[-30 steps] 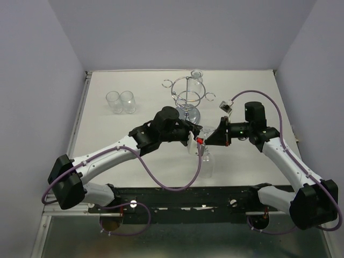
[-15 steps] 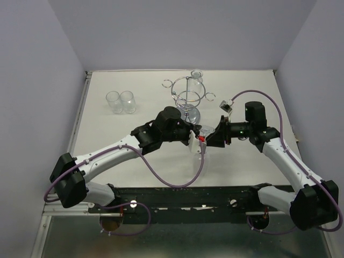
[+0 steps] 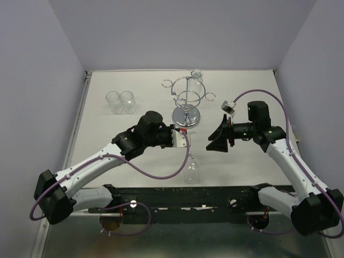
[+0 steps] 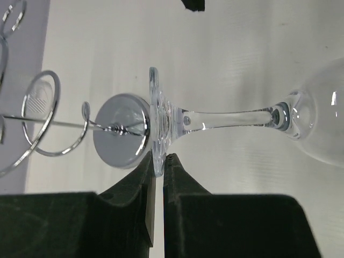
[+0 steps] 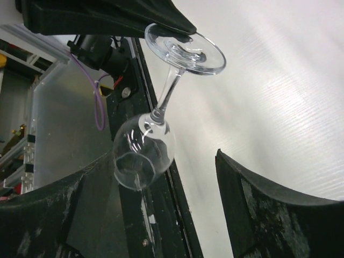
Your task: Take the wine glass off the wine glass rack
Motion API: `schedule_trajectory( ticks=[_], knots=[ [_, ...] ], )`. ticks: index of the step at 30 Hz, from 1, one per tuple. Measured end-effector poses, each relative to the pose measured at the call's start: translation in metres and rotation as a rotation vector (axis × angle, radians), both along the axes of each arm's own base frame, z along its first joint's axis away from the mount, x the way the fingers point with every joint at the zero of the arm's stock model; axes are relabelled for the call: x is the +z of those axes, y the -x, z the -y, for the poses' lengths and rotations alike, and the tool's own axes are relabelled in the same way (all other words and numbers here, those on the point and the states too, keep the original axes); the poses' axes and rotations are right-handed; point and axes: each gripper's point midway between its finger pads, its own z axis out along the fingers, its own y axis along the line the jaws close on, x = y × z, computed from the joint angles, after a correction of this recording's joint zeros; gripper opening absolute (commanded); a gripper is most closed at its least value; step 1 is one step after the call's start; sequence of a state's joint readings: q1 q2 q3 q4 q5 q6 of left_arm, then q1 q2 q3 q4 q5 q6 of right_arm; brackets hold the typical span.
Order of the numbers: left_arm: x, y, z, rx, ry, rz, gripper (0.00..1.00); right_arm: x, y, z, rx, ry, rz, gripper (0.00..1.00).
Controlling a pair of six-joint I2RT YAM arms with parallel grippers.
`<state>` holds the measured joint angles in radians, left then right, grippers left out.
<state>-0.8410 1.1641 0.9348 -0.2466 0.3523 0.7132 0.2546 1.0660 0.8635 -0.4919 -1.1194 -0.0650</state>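
Your left gripper (image 4: 159, 161) pinches the foot rim of the clear stemmed wine glass (image 4: 226, 118), so the bowl hangs freely below it, apart from the shiny chrome wire rack (image 3: 185, 102) beyond. Your right gripper (image 3: 215, 141) waits spread nearby, holding nothing.

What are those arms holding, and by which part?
The left jaws pinch the glass by the rim of its foot; the right jaws are open and hold nothing.
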Motion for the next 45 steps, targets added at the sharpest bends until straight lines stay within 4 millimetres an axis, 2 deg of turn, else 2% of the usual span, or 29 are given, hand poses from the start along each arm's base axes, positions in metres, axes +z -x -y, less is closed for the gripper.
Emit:
schedule_trajectory(
  ticks=[7, 14, 15, 16, 20, 25, 30, 35, 41, 45],
  knots=[
    [-0.038, 0.026, -0.033, 0.086, -0.023, -0.203, 0.00, -0.009, -0.001, 0.006, -0.006, 0.053, 0.041, 0.84],
    [-0.067, 0.038, -0.049, 0.180, -0.006, -0.458, 0.00, 0.000, -0.018, 0.017, -0.044, 0.141, 0.260, 0.84],
    [-0.070, 0.039, -0.049, 0.187, -0.002, -0.492, 0.00, 0.001, -0.019, 0.019, -0.047, 0.152, 0.295, 0.87],
    [-0.075, 0.039, -0.049, 0.198, -0.002, -0.537, 0.00, 0.002, -0.020, 0.021, -0.050, 0.166, 0.332, 1.00],
    [-0.096, 0.043, -0.045, 0.212, -0.010, -0.700, 0.00, 0.006, -0.020, 0.028, -0.028, 0.229, 0.500, 1.00],
    [-0.116, 0.050, -0.039, 0.204, -0.020, -0.873, 0.00, 0.000, -0.004, 0.027, 0.092, 0.301, 0.696, 1.00],
    [-0.129, 0.051, -0.034, 0.192, -0.010, -1.032, 0.00, -0.024, 0.026, 0.023, 0.281, 0.354, 0.797, 1.00],
    [-0.143, 0.041, -0.034, 0.225, 0.001, -1.154, 0.00, -0.046, 0.058, 0.026, 0.442, 0.372, 0.876, 1.00],
    [-0.147, 0.031, -0.036, 0.252, 0.043, -1.240, 0.00, -0.050, 0.069, 0.019, 0.521, 0.363, 0.927, 1.00],
    [-0.143, 0.026, -0.032, 0.230, 0.063, -1.285, 0.00, -0.053, 0.064, 0.004, 0.548, 0.382, 0.969, 1.00]
  ],
)
